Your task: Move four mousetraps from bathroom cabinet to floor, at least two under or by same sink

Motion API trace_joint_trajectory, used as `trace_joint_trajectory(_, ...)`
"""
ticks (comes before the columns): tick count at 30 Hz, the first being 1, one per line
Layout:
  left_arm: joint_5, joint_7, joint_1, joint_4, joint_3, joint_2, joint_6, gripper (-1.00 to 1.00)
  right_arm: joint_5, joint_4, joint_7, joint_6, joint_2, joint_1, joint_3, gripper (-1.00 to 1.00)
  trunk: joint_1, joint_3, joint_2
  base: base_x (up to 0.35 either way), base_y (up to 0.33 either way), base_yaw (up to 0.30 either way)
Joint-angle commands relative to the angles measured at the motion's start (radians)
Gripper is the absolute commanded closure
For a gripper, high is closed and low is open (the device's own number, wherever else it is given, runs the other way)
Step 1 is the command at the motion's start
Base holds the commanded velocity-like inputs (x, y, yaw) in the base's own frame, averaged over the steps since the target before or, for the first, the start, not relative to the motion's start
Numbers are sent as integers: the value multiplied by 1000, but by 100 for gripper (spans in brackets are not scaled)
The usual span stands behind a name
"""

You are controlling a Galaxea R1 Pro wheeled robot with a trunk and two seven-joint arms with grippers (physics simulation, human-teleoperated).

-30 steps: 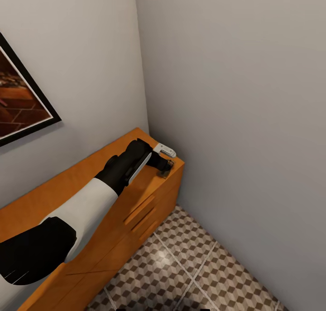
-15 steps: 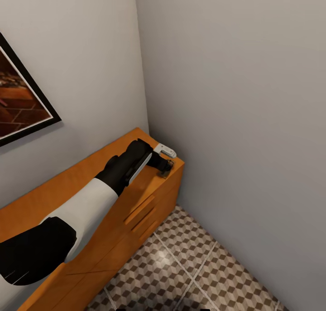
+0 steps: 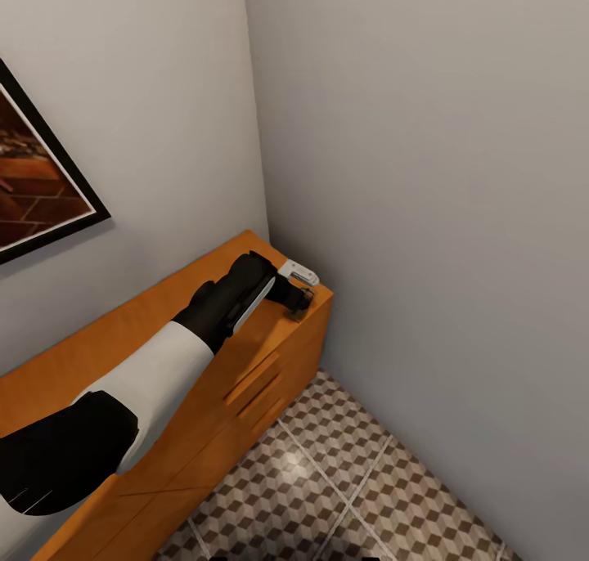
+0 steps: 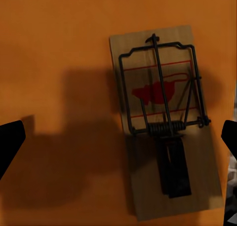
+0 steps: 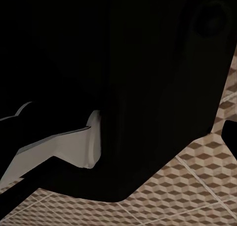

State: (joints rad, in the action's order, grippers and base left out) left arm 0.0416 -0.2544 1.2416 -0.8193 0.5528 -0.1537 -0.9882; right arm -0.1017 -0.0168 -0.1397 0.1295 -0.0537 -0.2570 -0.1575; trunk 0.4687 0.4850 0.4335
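Note:
A mousetrap (image 4: 165, 119), a small wooden plate with black wire parts and a red mark, lies flat on the orange-brown top of the cabinet (image 3: 123, 340). In the left wrist view my left gripper (image 4: 120, 136) hangs straight above it, open, with one dark fingertip (image 4: 10, 137) at each side and the trap toward one side of the gap. The head view has this gripper (image 3: 299, 299) at the cabinet's right end, near the wall corner. In the right wrist view one fingertip (image 5: 230, 132) of my right gripper stands wide to the side over the cube-patterned bathroom floor (image 5: 197, 186).
The cabinet stands against the left wall, its right end tight in the corner of two grey walls. Bar handles (image 3: 254, 379) mark its drawer fronts. A dark-framed picture (image 3: 33, 177) hangs above it. Tiled floor (image 3: 352, 479) lies in front. The robot's dark body (image 5: 98, 63) fills much of the right wrist view.

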Motion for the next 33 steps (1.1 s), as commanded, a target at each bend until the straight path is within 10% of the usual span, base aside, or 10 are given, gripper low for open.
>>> trace_joint_trajectory(1,6,1,1,0,2,0,-4,-100,-10,2,-3,4,0,-1,-8,-100,0,2,1,0,0,0)
trace_joint_trajectory(33,41,1,1,4,62,0,-4,-100,-11,2,-4,4,0,-1,-8,-100,0,28,1,0,0,0)
